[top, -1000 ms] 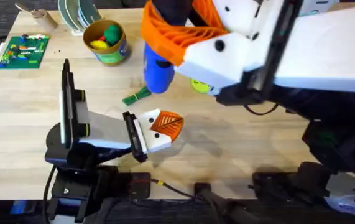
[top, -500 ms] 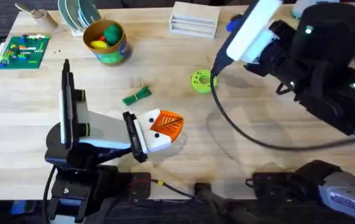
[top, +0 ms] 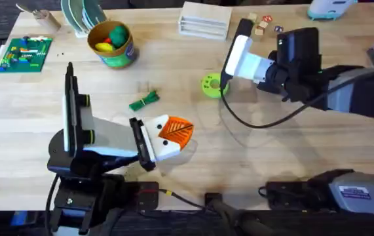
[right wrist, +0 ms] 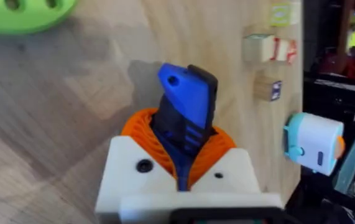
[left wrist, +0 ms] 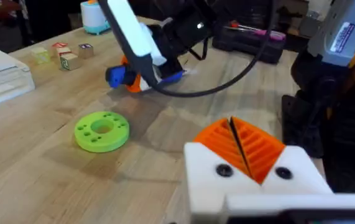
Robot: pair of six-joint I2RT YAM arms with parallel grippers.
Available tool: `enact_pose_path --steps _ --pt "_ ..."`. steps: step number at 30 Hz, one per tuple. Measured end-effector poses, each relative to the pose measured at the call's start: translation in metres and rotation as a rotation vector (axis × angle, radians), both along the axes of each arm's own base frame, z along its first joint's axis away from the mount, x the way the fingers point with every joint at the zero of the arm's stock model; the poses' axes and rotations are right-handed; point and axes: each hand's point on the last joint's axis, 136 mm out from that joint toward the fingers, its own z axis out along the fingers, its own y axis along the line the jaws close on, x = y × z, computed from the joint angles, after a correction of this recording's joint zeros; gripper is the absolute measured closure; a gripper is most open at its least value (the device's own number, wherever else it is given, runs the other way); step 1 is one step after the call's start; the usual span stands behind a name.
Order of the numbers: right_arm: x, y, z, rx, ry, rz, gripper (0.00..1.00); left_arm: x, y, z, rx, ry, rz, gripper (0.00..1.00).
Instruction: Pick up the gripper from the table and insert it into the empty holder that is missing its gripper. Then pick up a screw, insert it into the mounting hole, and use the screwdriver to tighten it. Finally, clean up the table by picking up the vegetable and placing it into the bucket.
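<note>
While our right gripper (right wrist: 183, 163) pinches the screwdriver (right wrist: 186, 115) far right, the vegetable (top: 145, 100) lies nearer our left gripper (top: 173, 131), pressed together just beside it.

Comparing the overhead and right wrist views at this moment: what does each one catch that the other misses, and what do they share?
Overhead, not right wrist: the bucket, the vegetable, the green building-brick board and the left gripper resting low near the table's front edge.

Right wrist, not overhead: the right gripper close up, its jaws shut on the screwdriver.

Both: the lime green disc, the small cubes, the pale blue gadget and the wooden table.
</note>
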Motion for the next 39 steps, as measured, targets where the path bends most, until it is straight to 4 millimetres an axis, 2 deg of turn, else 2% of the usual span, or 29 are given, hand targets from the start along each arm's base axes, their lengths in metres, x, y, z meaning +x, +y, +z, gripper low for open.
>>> enact_pose_path --steps 3,5,8,9,11,16,17,19,22,23,24,25,27,30,31,32,33,34,36,38,39 --pt "-0.004 -0.001 -0.016 -0.027 0.051 0.01 0.818 0.0 0.0 0.0 0.0 0.0 0.0 0.987" --pt "-0.008 -0.001 -0.022 -0.038 0.077 0.014 0.583 0.0 0.0 0.0 0.0 0.0 0.0 0.987" --pt "-0.004 0.001 -0.014 -0.054 0.055 0.017 0.145 0.0 0.0 0.0 0.0 0.0 0.0 0.987" --pt "-0.002 0.001 -0.009 -0.059 0.047 0.017 0.045 0.0 0.0 0.0 0.0 0.0 0.0 0.987" --pt "-0.004 0.003 -0.009 -0.063 0.058 0.022 0.013 0.0 0.0 0.0 0.0 0.0 0.0 0.987" --pt "-0.008 0.004 -0.01 -0.042 0.063 -0.01 0.01 0.0 0.0 0.0 0.0 0.0 0.0 0.987" --pt "-0.008 0.004 -0.009 -0.029 0.063 -0.024 0.01 0.0 0.0 0.0 0.002 -0.005 0.0 0.938" --pt "-0.011 0.005 -0.008 0.005 0.063 -0.055 0.01 0.0 0.0 0.0 0.002 -0.006 0.0 0.711" --pt "-0.013 0.007 -0.003 0.068 0.055 -0.1 0.01 0.0 0.0 0.0 0.002 -0.007 0.0 0.275" --pt "-0.013 0.008 0.001 0.091 0.044 -0.115 0.01 0.0 0.0 0.0 0.003 -0.007 0.0 0.187" --pt "-0.012 0.009 0.006 0.115 0.029 -0.128 0.01 0.0 0.0 0.0 0.002 -0.006 0.0 0.156" --pt "-0.012 0.01 0.012 0.142 0.011 -0.142 0.01 0.0 0.0 0.0 0.002 -0.006 0.0 0.163" --pt "-0.011 0.012 0.027 0.193 -0.031 -0.167 0.009 0.0 0.0 0.0 0.002 -0.006 0.0 0.422" --pt "-0.011 0.013 0.047 0.28 -0.089 -0.21 0.01 0.0 0.0 0.0 0.002 -0.006 0.0 0.898" --pt "-0.011 0.014 0.054 0.314 -0.108 -0.228 0.01 0.0 0.0 0.0 0.004 -0.01 0.0 0.969" --pt "-0.011 0.014 0.06 0.343 -0.123 -0.244 0.009 0.0 0.0 0.0 0.004 -0.01 -0.001 0.985" --pt "-0.011 0.014 0.066 0.381 -0.139 -0.266 0.01 0.0 0.0 0.0 0.005 -0.014 0.0 0.921" --pt "-0.012 0.014 0.071 0.418 -0.154 -0.287 0.009 0.0 0.0 0.0 0.005 -0.012 -0.001 0.737" --pt "-0.013 0.015 0.081 0.486 -0.178 -0.32 0.01 0.0 0.0 0.0 0.005 -0.013 -0.001 0.456" --pt "-0.014 0.015 0.09 0.559 -0.202 -0.358 0.01 0.0 0.0 0.0 0.005 -0.013 -0.001 0.128" --pt "-0.015 0.016 0.093 0.587 -0.208 -0.371 0.01 0.0 0.0 0.0 0.004 -0.01 -0.001 0.045"
